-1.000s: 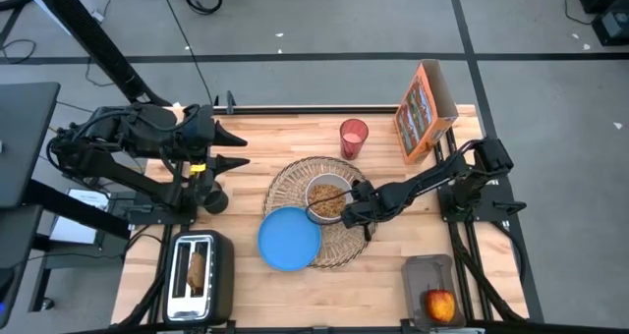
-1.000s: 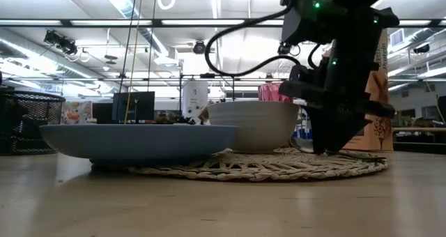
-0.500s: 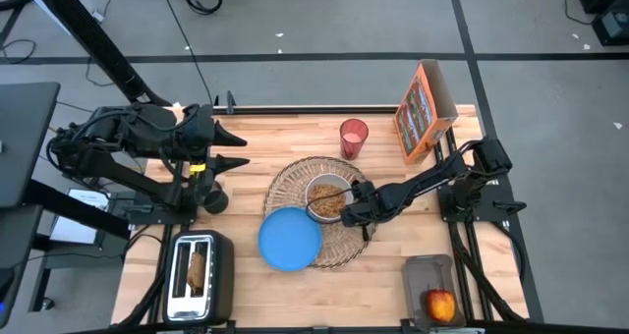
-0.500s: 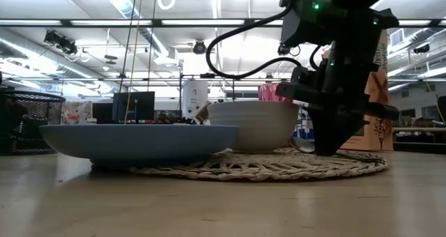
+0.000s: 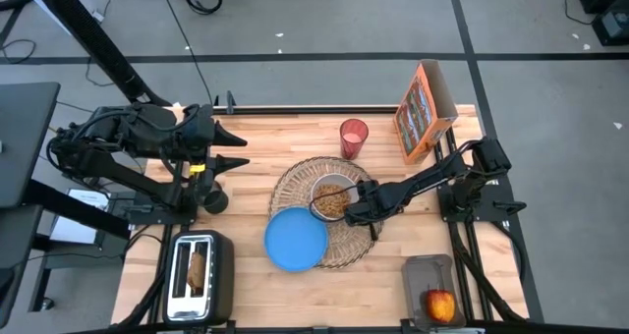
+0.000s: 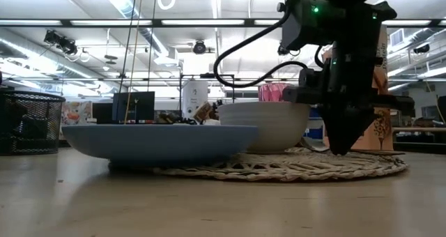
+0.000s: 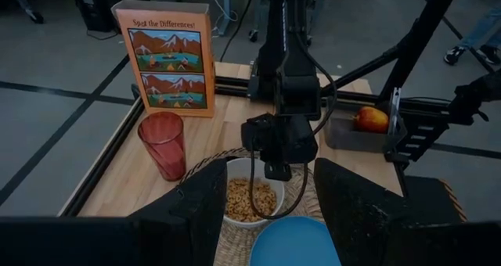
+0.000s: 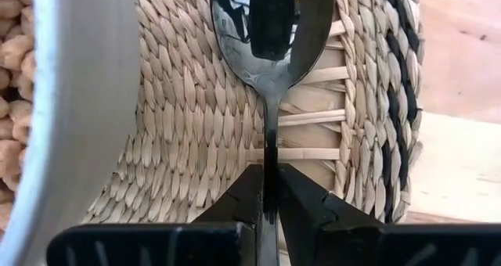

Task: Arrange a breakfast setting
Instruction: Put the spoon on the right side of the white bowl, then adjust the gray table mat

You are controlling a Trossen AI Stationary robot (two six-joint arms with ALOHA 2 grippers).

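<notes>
Wooden counter (image 5: 295, 138) holds my breakfast setting. On the wicker placemat (image 5: 346, 248) sit the bowl (image 5: 330, 198) of cereal and the blue plate (image 5: 295, 241). My right hand (image 5: 371, 216) is clamped on the spoon (image 8: 270, 31) beside the bowl. My left hand (image 5: 236, 147) waits, fingers apart. Toast (image 5: 197, 267) in the toaster (image 5: 200, 277), apple (image 5: 440, 303) and cup (image 5: 353, 138) are left.

Metal spoon (image 8: 268, 31) handle held between right gripper (image 8: 268, 207) fingers.

Lying grey and marked with dark lines around the wooden table (image 5: 251, 142): the floor (image 5: 324, 20). Glowing across a ceiling of pipes and beams: long tube lights (image 6: 209, 22). Standing far left at table height: a black mesh basket (image 6: 28, 122).
</notes>
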